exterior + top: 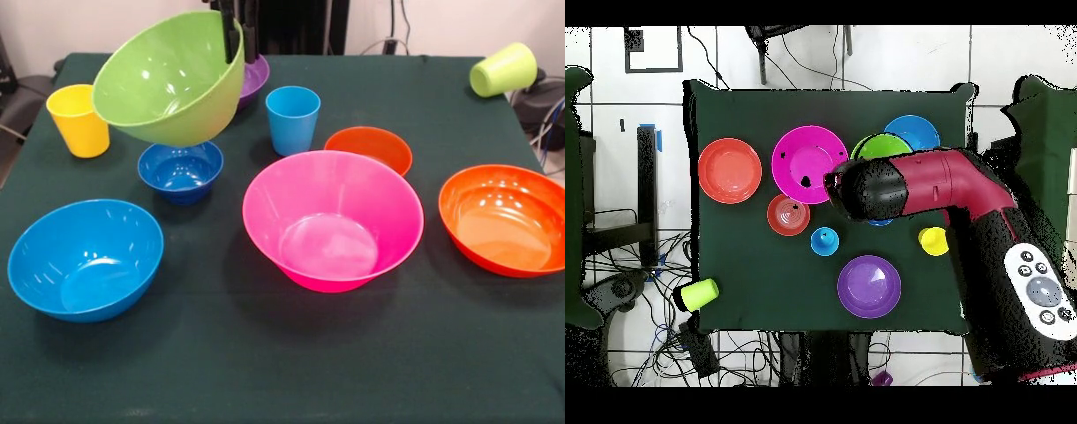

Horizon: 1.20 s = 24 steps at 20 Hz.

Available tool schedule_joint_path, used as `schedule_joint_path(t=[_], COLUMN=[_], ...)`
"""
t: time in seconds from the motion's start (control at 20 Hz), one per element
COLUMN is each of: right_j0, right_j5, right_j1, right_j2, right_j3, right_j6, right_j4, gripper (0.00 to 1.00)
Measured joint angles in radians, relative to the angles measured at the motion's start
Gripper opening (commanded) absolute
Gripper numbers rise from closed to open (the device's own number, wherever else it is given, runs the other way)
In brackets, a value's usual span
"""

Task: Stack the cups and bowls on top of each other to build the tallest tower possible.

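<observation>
The lime green bowl (168, 78) hangs tilted in the air, directly over the small dark blue bowl (180, 170) at the table's back left. The gripper (233, 35) is clamped on its rim. Risk: released at this tilt, it could land crooked and slide off that narrow base.
</observation>
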State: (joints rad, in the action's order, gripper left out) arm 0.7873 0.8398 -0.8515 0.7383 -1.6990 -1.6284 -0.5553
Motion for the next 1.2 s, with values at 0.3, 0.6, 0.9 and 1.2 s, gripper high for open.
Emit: schedule_joint_path(t=[0.3,0.6,0.9,1.2], right_j0=[0.0,-0.001,-0.013,-0.04], right_j5=[0.0,0.0,-0.003,-0.014], right_j1=[-0.023,-0.033,-0.011,0.019], right_j2=[0.0,-0.001,-0.01,-0.032], right_j3=[0.0,0.0,0.0,0.0], right_j6=[0.0,0.0,0.0,0.0], right_j4=[0.001,0.001,-0.003,-0.021], gripper=[0.0,0.0,0.0,0.0])
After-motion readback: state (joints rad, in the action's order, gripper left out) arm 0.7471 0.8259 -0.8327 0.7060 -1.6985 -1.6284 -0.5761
